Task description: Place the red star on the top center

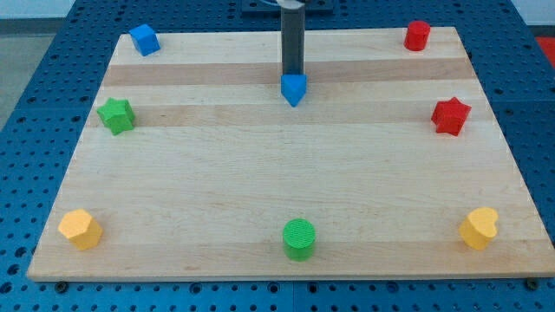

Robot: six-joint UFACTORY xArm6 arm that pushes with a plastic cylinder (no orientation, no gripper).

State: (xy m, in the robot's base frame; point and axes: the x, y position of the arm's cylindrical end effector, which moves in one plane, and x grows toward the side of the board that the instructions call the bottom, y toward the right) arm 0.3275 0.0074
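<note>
The red star lies near the board's right edge, in the upper half of the view. My tip is at the top centre, just behind a blue triangular block and touching or nearly touching it. The red star is far to the right of my tip.
A wooden board on a blue perforated table. A blue cube is at the top left, a red cylinder at the top right, a green star at the left. A yellow block, a green cylinder and a yellow heart line the bottom.
</note>
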